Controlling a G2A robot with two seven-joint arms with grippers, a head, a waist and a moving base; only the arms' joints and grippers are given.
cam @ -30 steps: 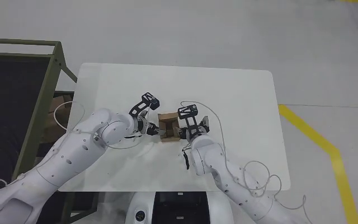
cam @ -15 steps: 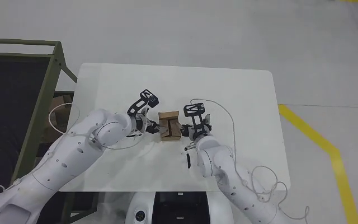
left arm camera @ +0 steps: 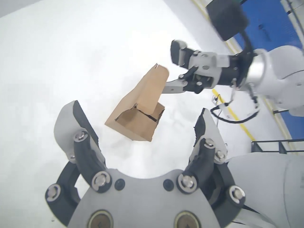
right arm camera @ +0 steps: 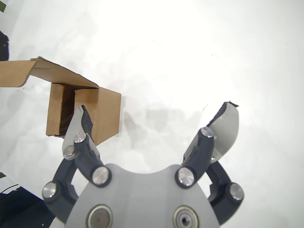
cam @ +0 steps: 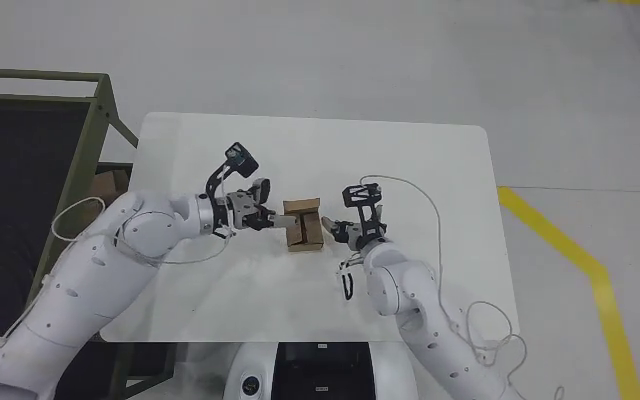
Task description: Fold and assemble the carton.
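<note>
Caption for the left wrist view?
Open left gripper faces the cardboard carton; right gripper at its raised flap.

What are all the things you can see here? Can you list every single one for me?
carton: one, brown cardboard, middle of the table, between the two grippers, one flap standing open.
table: one, white, under the carton.
rack: one, dark green frame, beside the table on the left arm's side.
cardboard pieces: brown, count unclear, low inside the rack.
floor line: one, yellow, on the grey floor past the table on the right arm's side.
left gripper: one, open, facing the carton's closed end.
right gripper: one, open, one finger at the carton's wall.
</note>
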